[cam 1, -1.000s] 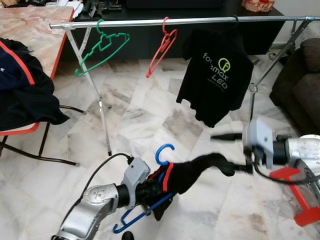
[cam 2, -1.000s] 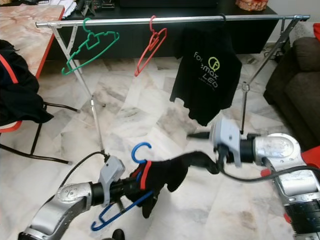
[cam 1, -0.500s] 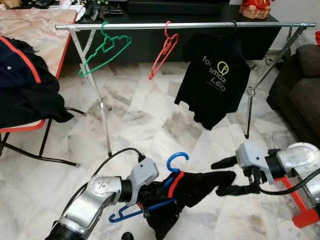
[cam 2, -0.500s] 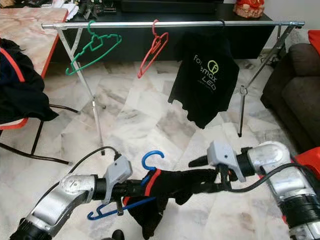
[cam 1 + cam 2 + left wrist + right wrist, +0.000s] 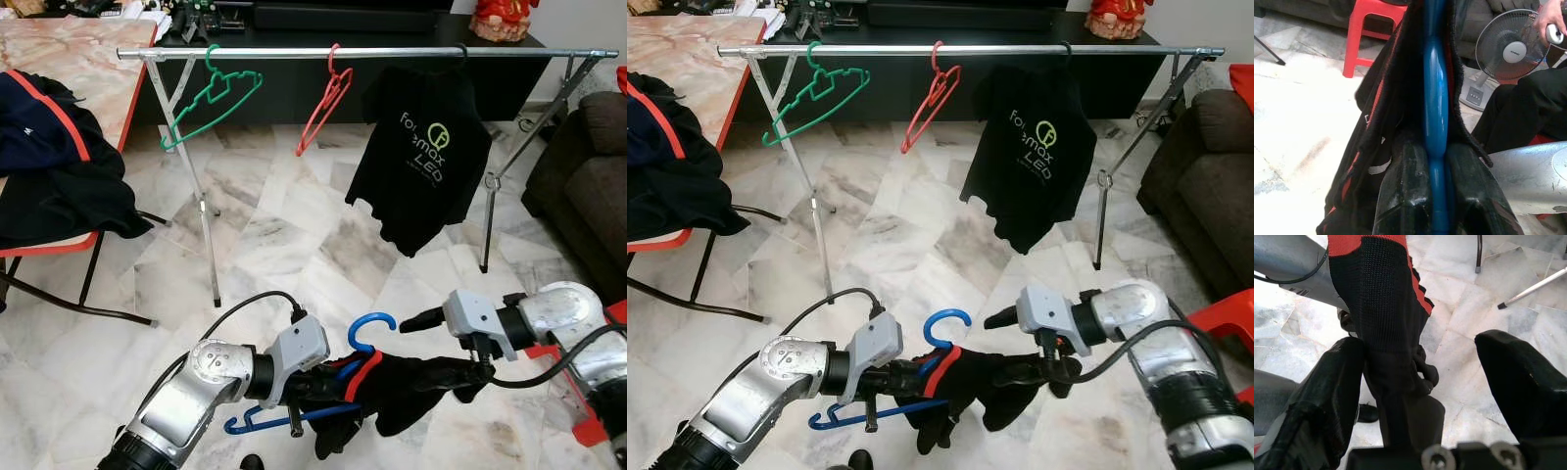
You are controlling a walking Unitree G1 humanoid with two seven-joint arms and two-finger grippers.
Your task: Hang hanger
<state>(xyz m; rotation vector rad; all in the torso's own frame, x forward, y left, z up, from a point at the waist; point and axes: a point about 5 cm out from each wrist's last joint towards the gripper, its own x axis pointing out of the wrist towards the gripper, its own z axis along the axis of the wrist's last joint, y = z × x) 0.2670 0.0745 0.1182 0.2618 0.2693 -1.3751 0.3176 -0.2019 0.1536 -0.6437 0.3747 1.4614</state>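
The left end effector (image 5: 328, 387) is clenched on the blue plastic hanger (image 5: 367, 328), which carries a black garment with red trim (image 5: 411, 387), low at six o'clock. The right end effector (image 5: 446, 343), at four o'clock, is spread, one finger against the garment. The silver metal rail (image 5: 392, 52) spans twelve o'clock.

I see a green hanger (image 5: 211, 106) and a red hanger (image 5: 327, 101) on the rail, a black T-shirt (image 5: 421, 157) beside them. Dark clothes (image 5: 54, 166) lie on a folding chair; sofa (image 5: 588, 181) at right. Fan (image 5: 1506, 49) near red stool (image 5: 1371, 24).
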